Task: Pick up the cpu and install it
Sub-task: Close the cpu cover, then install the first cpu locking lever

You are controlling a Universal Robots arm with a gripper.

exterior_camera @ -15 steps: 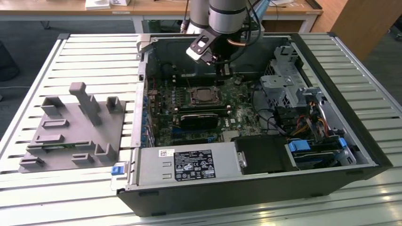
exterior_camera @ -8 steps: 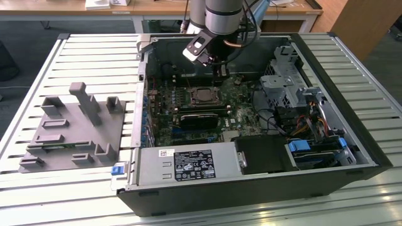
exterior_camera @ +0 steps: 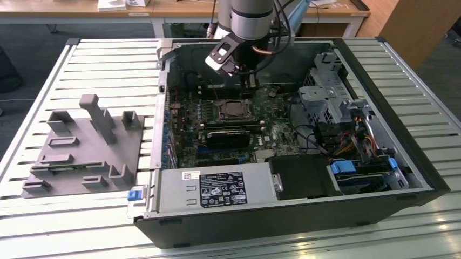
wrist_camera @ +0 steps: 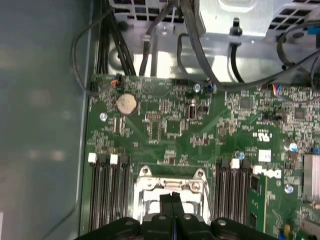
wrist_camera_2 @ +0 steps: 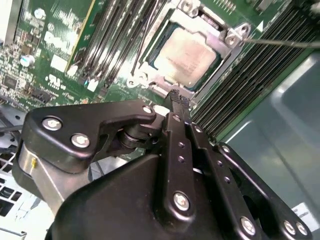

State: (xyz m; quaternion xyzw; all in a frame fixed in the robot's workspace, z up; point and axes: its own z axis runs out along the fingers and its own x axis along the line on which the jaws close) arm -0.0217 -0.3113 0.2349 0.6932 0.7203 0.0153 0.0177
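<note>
With its fingers pressed together on nothing, the gripper (wrist_camera_2: 176, 96) hangs just above the cpu (wrist_camera_2: 186, 54), which lies in the socket (wrist_camera: 172, 187) mid-motherboard (wrist_camera: 165, 125); I judge any skewed seating could bend socket pins if pressed.

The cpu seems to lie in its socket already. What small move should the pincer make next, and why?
Probably a short lift straight up, away from the board. In the second wrist view the cpu lies flat inside the socket frame, and the pincer is shut with nothing between its tips, close over the frame's edge. Rising first should avoid knocking the chip.
</note>
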